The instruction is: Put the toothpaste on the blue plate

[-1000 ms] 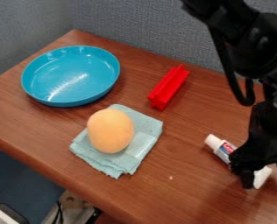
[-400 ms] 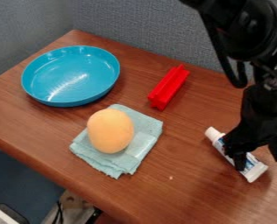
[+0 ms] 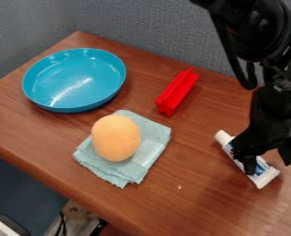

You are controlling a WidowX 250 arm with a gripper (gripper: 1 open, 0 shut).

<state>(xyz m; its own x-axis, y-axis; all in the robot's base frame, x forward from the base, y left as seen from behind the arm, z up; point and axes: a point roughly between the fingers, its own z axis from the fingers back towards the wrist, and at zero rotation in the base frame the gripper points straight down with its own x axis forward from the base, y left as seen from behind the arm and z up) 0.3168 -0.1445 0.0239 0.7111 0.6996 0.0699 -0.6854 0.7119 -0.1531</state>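
Black and pointing straight down, the gripper point(image 3: 250, 155) stands with its jaws spread wide over the toothpaste point(image 3: 249, 162) at the right side of the worktop point(image 3: 38, 115), and it holds nothing; one finger is at each side of the tube, but I cannot tell if they touch it. Going from the left, the blue plate point(image 3: 73, 78) sits near the back left corner of the wooden worktop, a round shallow dish with a raised rim and nothing inside it. More to the right and closer to the front edge lies a pale teal cloth point(image 3: 123, 147), a little crumpled, and an orange egg-shaped object point(image 3: 115, 136) rests on top of it. Behind the cloth, about in the middle of the worktop, a red rectangular block point(image 3: 178, 89) lies at an angle, well apart from the plate. Then comes the toothpaste, a small flat white tube with red and blue marks, lying flat on the worktop at the right side, its white cap towards the left. It is far from the blue plate, with the cloth and the block between them. The dark arm point(image 3: 259, 41) comes down from the upper right corner to the gripper.
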